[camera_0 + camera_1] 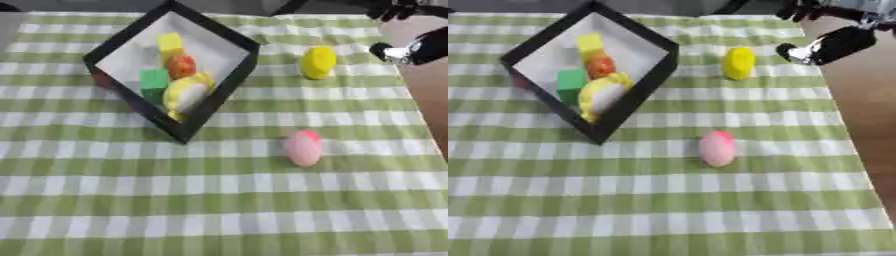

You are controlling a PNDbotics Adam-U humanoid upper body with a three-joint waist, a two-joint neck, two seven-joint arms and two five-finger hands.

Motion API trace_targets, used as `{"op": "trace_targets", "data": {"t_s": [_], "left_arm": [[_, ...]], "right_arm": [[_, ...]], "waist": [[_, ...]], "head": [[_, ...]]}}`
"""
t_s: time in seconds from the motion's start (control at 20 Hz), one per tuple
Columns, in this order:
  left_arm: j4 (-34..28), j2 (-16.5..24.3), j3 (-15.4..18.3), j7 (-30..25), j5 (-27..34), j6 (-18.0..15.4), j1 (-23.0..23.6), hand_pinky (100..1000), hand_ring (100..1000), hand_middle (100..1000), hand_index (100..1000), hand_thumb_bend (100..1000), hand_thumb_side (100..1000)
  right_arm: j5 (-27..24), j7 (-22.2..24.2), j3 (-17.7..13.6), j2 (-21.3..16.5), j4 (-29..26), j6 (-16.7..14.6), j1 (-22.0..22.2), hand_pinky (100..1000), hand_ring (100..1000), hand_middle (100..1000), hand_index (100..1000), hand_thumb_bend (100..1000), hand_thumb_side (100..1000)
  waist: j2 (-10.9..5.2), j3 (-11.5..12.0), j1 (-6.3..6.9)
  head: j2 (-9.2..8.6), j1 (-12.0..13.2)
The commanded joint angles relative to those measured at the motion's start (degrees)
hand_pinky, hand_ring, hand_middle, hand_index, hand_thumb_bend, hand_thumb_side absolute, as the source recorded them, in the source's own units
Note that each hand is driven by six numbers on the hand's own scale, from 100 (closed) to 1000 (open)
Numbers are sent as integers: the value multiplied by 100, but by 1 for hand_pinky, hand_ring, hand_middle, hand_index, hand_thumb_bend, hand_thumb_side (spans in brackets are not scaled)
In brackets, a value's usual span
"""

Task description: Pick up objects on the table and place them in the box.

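Nearest me, a pink egg-shaped object (304, 148) lies loose on the green checked tablecloth (219, 210); a yellow rounded piece (318, 62) waits beyond. Several items already fill the black box (229, 37). My right hand (833, 45): open and empty.

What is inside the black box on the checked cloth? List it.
Inside the black square box: a yellow block, an orange round piece, a green cube and a yellow-and-white rounded thing. Anything beneath them is hidden.
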Motion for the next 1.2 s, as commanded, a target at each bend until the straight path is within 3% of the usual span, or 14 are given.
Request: {"op": "trace_targets", "data": {"t_s": [0.05,0.3,0.65,1.2], "left_arm": [[-80,58,67,-3,9,15,-23,819,789,799,778,296,634],[-84,29,72,5,16,18,-24,819,789,798,777,297,634],[-98,-14,80,8,23,18,-38,819,789,797,777,295,634],[-97,-84,84,8,46,35,-67,819,789,795,776,296,639]], "right_arm": [[158,141,-19,51,431,-149,-267,879,871,844,893,327,335],[420,278,24,411,1136,-385,-661,880,872,844,892,367,261],[922,420,24,976,2151,-746,-1124,879,873,845,892,386,259],[934,584,-34,1344,2647,-1115,-1276,880,879,851,897,380,250]], "waist": [[-135,7,-67],[-133,13,-66],[-99,52,-52],[-22,118,-57]], "head": [[-59,-34],[-63,-75],[-64,-140],[-84,-141]]}}
